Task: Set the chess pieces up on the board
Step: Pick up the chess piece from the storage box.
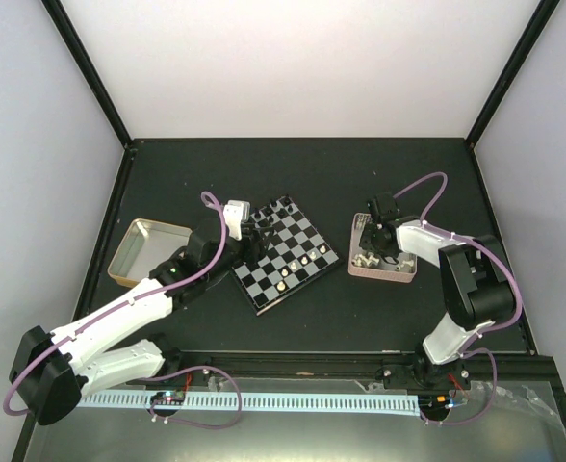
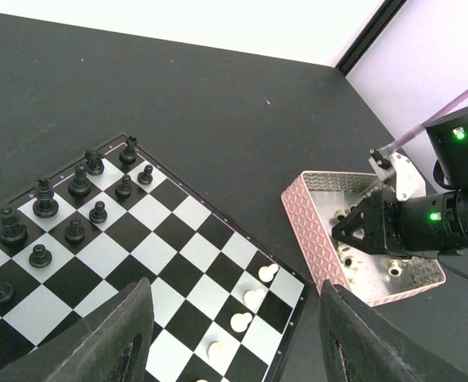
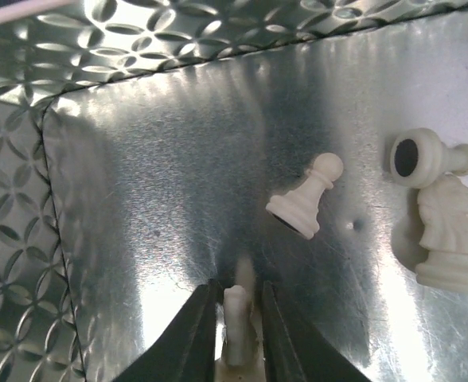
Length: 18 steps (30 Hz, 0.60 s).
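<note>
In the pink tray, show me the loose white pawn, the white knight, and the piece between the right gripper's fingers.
white pawn [image 3: 307, 195]: right wrist view, on its body.
white knight [image 3: 449, 229]: right wrist view, on its neck.
gripped white piece [image 3: 238, 318]: right wrist view, on its upper part.

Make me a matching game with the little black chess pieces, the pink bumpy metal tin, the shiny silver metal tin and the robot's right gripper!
Things: 1 little black chess pieces; 2 pink bumpy metal tin; 3 shiny silver metal tin; 4 right gripper.
Places: A left of the checkered board; B pinching a cream-white piece; C standing on the board; D right of the board.
Pairs: 1-C; 2-D; 3-A; 4-B.
</note>
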Available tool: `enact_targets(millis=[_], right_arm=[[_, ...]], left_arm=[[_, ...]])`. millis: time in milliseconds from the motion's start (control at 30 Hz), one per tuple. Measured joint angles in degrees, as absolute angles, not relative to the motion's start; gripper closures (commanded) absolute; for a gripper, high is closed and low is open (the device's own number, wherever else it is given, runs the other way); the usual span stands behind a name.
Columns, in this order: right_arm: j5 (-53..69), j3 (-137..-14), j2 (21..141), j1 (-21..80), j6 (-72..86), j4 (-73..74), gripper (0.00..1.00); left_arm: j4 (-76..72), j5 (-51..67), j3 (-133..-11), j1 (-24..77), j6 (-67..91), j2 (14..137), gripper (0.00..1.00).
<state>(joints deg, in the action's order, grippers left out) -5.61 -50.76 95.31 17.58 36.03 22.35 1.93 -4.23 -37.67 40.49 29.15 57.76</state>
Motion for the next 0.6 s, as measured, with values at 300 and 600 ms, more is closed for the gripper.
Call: enact_targets(millis=[300, 600], right_arm=[[-5.52, -50.76, 95.29, 17.61, 34.5, 23.51, 0.7], [-5.52, -50.76, 95.07, 18.33, 33.12, 25.34, 0.79]], left_arm=[[1.91, -3.16, -37.67, 40.45, 29.17, 58.02, 0.42], [1.87, -2.44, -37.67, 40.45, 29.21, 58.63, 0.42]])
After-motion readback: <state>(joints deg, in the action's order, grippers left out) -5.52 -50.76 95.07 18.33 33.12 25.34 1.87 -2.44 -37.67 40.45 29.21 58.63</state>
